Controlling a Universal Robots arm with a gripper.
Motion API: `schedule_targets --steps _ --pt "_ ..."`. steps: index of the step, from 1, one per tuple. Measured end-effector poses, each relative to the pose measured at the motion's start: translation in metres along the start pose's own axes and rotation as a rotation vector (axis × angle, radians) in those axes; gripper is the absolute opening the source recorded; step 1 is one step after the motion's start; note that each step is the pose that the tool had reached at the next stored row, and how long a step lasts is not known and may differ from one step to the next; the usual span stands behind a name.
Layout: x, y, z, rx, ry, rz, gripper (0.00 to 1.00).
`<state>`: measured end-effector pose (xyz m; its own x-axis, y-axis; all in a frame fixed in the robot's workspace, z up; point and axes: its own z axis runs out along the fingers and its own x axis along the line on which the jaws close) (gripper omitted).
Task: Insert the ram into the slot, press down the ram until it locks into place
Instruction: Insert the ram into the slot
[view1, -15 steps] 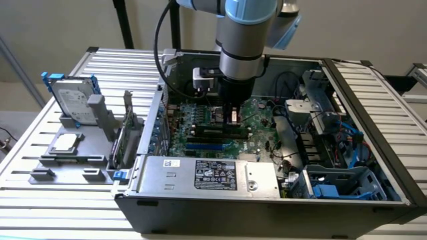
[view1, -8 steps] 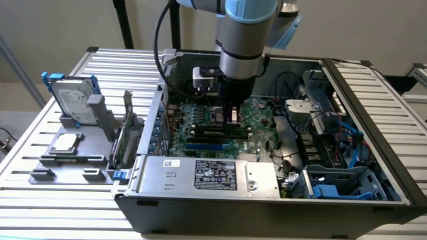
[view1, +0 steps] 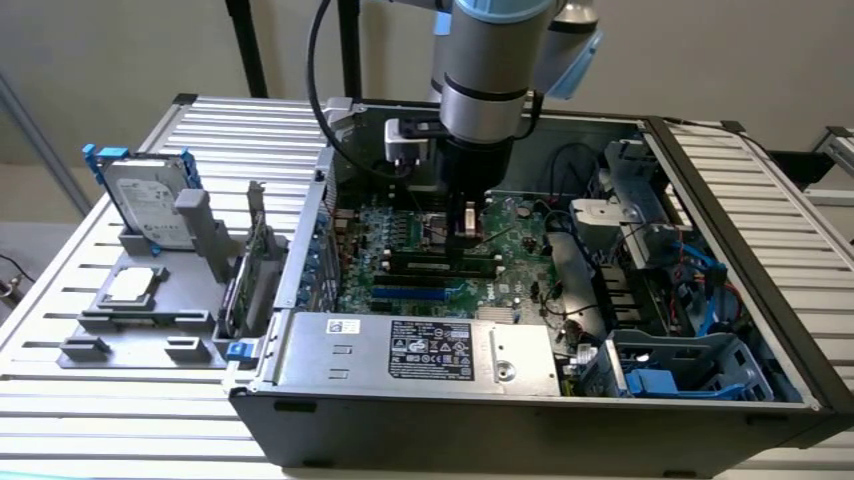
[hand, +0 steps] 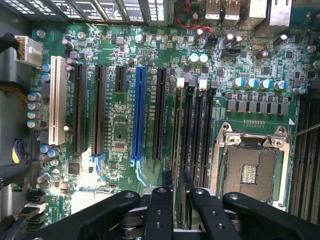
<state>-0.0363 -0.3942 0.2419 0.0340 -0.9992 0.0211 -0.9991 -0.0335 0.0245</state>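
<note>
The ram (hand: 177, 125) stands in the slot (hand: 181, 147), on the socket (hand: 248, 172) side of the blue slot (hand: 139, 112) and parallel to it. We find the end effector (hand: 177, 176) directly above, fingers spread either side.

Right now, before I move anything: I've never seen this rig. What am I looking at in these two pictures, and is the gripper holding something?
The machine is a single robot arm with a two-fingered gripper at its end. One picture is taken by a camera off the arm, looking down at an open computer case lying on a slatted table. The other is taken by a camera on the wrist, looking past the gripper at the motherboard.

The ram appears to stand in its slot, just below the gripper. The fingers stand apart, so as far as I can see nothing is held.

On the exterior view's left, a grey holder carries a hard drive.
</note>
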Motion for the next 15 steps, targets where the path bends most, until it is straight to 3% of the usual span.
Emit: schedule_targets --steps 7,10,15 --pt "0.0 0.0043 -0.0064 -0.0013 -0.0003 0.0 0.22" --pt "-0.0001 0.005 -0.0065 -0.0014 -0.0003 0.0 0.1" --pt "0.0 0.0051 -0.0066 -0.0015 -0.0001 0.0 0.1"
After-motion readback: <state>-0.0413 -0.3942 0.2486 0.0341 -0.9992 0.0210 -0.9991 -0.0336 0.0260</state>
